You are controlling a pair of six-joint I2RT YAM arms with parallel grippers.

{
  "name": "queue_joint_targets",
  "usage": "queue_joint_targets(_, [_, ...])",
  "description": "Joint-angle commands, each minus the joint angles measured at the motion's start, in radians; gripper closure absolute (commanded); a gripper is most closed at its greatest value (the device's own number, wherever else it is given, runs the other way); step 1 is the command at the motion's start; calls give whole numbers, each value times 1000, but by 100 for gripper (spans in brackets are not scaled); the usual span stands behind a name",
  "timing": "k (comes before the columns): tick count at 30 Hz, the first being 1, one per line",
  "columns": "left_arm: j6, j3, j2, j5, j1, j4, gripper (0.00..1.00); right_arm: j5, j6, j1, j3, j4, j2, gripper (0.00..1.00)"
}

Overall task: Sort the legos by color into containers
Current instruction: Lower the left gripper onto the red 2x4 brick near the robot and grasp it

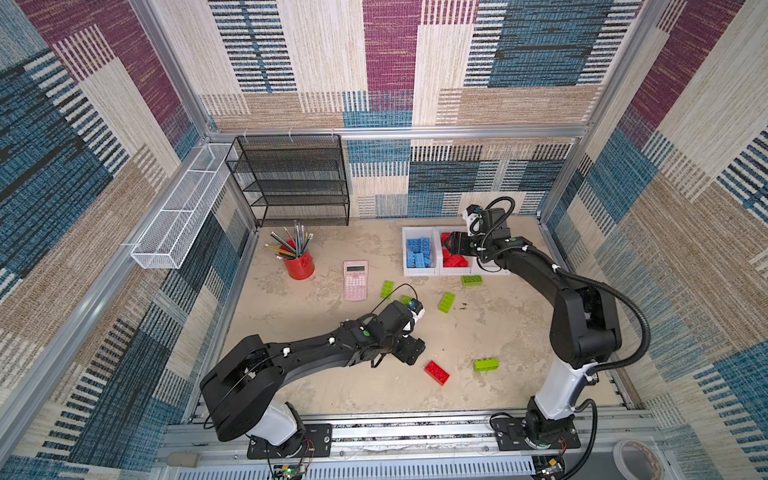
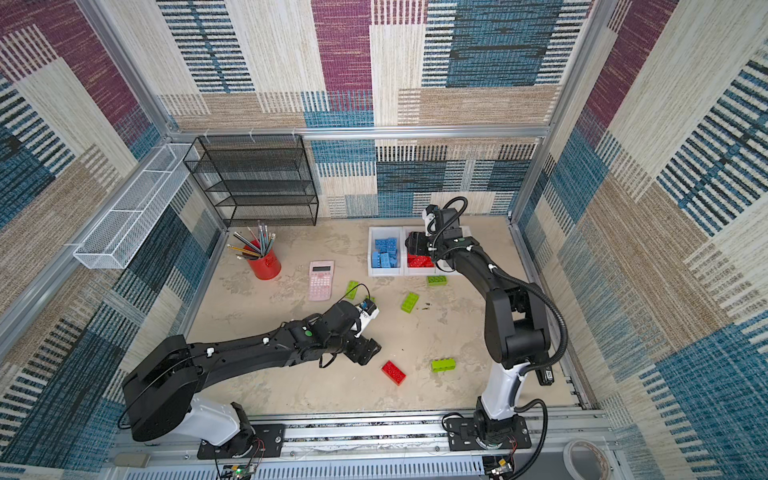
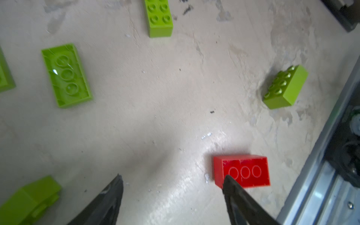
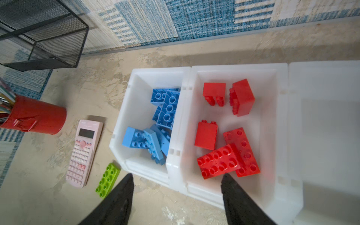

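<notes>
Right wrist view is showing the bins point(image 4: 282, 120) by the bench's point(image 1: 519, 332) back right corner, blue bricks point(image 4: 165, 109) lying in one end bin and red bricks point(image 4: 216, 161) in the middle one. Green bricks point(image 1: 446, 302) are lying mid-bench, a loose red brick point(image 3: 245, 171) nearer the front edge; carpet-patterned walls point(image 1: 390, 62) are enclosing it. Right gripper point(image 4: 177, 176) is hovering over the bins, jaws apart, empty; left gripper point(image 3: 172, 177) is reaching low beside the loose red brick, jaws spread, empty.

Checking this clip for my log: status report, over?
Left hand open, by loose red brick. Right hand open, empty, over bins. Green bricks unsorted. Nothing in the way.
</notes>
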Motion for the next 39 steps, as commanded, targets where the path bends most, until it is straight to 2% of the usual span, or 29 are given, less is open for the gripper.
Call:
queue_joint_targets(1, [3, 16, -2, -28, -32, -133, 18, -59, 33, 2, -73, 99, -80, 26])
queue_joint_targets(8, [-35, -2, 2, -15, -94, -218, 19, -108, 44, 2, -249, 176, -246, 23])
queue_joint_targets(12, [-26, 26, 57, -21, -135, -257, 19, -111, 54, 2, -309, 198, -311, 22])
queue_joint_targets(22, [-29, 121, 191, -25, -158, -233, 20, -90, 58, 2, -420, 225, -453, 21])
queue_joint_targets(31, [-25, 210, 289, -11, -163, -214, 22, -45, 49, 2, -462, 231, -531, 20])
queue_joint_targets(39, [-6, 303, 367, -10, -163, -222, 25, -35, 44, 2, -473, 242, -527, 19])
